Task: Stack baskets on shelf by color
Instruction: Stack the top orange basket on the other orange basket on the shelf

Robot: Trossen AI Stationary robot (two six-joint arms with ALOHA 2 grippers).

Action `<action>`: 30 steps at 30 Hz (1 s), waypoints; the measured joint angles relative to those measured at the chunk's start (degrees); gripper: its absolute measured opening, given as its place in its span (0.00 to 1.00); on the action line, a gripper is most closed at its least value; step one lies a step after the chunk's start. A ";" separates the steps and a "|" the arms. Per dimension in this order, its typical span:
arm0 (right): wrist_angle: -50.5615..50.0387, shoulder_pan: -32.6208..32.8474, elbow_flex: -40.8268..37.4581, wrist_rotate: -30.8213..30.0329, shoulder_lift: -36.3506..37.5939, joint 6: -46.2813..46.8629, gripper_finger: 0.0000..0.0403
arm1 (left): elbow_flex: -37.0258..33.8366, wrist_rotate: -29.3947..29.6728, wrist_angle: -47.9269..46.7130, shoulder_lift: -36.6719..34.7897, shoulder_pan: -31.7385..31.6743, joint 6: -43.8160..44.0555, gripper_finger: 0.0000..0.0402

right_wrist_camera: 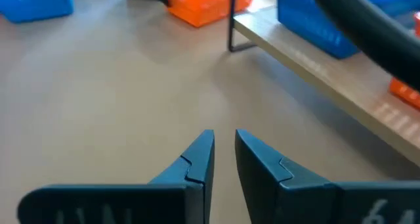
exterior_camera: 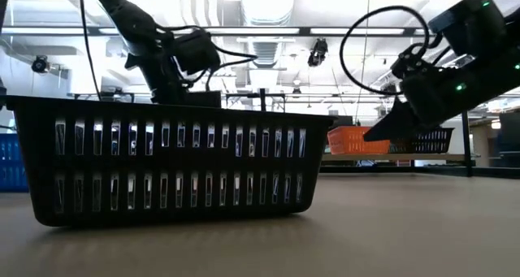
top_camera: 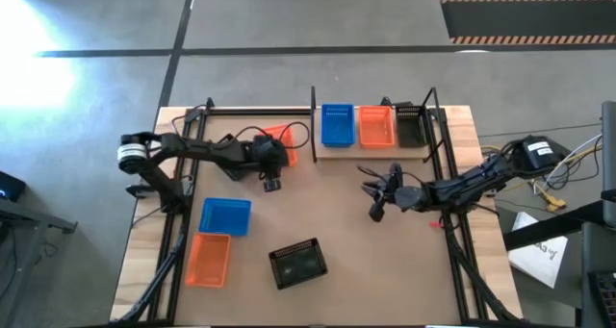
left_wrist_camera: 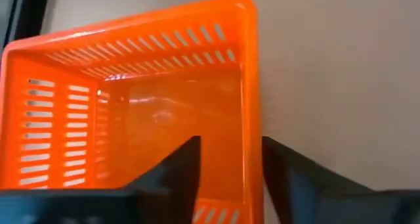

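Orange basket [left_wrist_camera: 131, 99] on worktop [top_camera: 337, 213] just left of shelf [top_camera: 375, 152] | left hand [left_wrist_camera: 230, 168] straddles its wall, fingers parted, no grip | right hand [right_wrist_camera: 223, 152] near-closed, empty | next: we clamp, lift onto shelf's orange basket [top_camera: 376, 126].

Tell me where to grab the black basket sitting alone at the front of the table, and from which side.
Grip the black basket by one long rim wall, coming straight down from above. It stands upright with its mouth open, so one finger can go inside and one outside. It lies slightly skewed on the table, so turn the pincer to match. The right pincer looks empty.
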State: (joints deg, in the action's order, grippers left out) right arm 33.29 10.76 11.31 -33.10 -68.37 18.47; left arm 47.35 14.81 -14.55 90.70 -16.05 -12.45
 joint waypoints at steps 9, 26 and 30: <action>-10.57 6.48 2.70 -0.07 6.30 -1.85 0.13 | 0.96 -7.82 -14.14 -6.20 1.27 1.03 0.01; -27.88 26.09 1.54 -15.61 2.60 31.04 0.13 | 18.93 -28.94 13.56 -6.22 8.60 -4.09 0.00; -27.76 30.77 3.11 -20.67 0.28 33.35 0.13 | 27.11 -28.32 24.63 5.53 8.32 -7.87 0.00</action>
State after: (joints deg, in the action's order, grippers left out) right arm 5.53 41.53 14.42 -53.77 -68.09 51.82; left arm 74.46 -13.51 10.09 96.23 -7.74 -20.33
